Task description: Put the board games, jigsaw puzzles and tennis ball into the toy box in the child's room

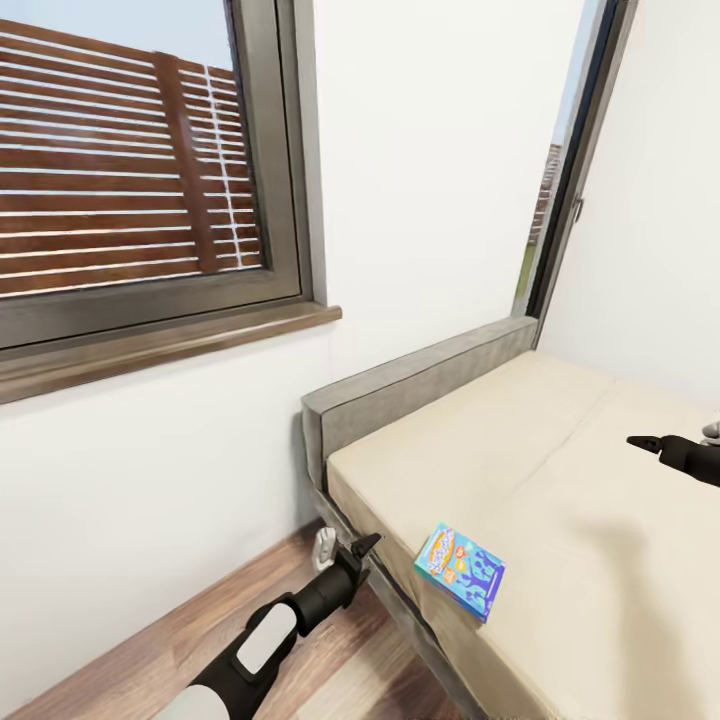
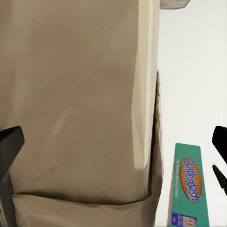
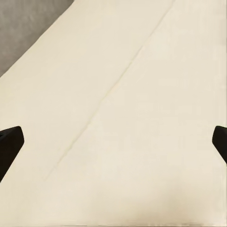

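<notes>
A small blue board game box (image 1: 461, 570) with colourful print lies flat on the beige mattress (image 1: 560, 470), close to its near edge. In the left wrist view its teal side (image 2: 189, 185) reads "Balderdash". My left gripper (image 1: 358, 550) hangs open just off the bed's corner, a short way left of the box and not touching it. Its dark fingertips (image 2: 9, 144) stand wide apart. Over the middle of the mattress my right gripper (image 1: 642, 441) is open with nothing between its fingers (image 3: 10, 144), well to the right of the box.
The bed has a grey padded headboard (image 1: 420, 385) against the white wall. A large window (image 1: 120, 180) with a wooden sill is at the upper left, a narrow one (image 1: 560, 200) beyond the bed. Wooden floor (image 1: 250, 610) lies between wall and bed.
</notes>
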Tool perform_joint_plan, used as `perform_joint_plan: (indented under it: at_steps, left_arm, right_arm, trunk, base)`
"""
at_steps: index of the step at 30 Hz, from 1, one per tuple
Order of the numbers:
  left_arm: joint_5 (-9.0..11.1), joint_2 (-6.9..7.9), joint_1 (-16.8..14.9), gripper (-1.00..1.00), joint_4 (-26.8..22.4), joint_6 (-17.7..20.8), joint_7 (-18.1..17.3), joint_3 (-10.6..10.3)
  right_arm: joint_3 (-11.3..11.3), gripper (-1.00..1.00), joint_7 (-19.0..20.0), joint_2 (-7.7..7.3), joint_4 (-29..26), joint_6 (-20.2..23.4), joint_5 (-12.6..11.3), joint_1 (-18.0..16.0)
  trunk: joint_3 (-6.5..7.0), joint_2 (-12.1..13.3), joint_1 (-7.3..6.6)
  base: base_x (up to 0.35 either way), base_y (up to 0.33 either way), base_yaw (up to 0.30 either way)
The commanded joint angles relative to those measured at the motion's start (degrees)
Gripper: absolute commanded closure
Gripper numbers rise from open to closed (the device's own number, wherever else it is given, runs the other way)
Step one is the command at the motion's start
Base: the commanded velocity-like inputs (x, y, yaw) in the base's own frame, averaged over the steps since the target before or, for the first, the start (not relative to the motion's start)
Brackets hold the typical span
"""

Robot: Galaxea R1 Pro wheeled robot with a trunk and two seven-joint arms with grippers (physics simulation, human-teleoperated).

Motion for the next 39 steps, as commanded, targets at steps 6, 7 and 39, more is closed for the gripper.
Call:
perform_joint_plan:
  at_steps: [6,7,39]
  left_arm:
    - [0.59,-0.42,-0.05,-1.00,-0.09,0.57,1.06,-0.14]
    - [0.59,-0.50,-0.05,-1.00,-0.11,0.60,1.23,-0.14]
    - [0.56,-0.65,0.53,-1.00,-0.24,0.73,0.69,-0.14]
  right_arm:
    - [-0.07,-1.00,0.01,0.00,-0.04,0.33,-0.14,-0.04]
    - [-0.09,-1.00,0.01,0.00,-0.06,0.33,-0.14,-0.04]
    - [0.06,-1.00,0.01,1.20,-0.13,0.33,-0.03,-0.03]
  trunk:
    - [-0.05,-0.02,-0.01]
    - [-0.05,-0.02,-0.01]
    - [-0.05,-0.02,-0.01]
  base:
    - [0.000,0.000,-0.216]
    - [0.000,0.000,-0.134]
    - [0.000,0.000,-0.018]
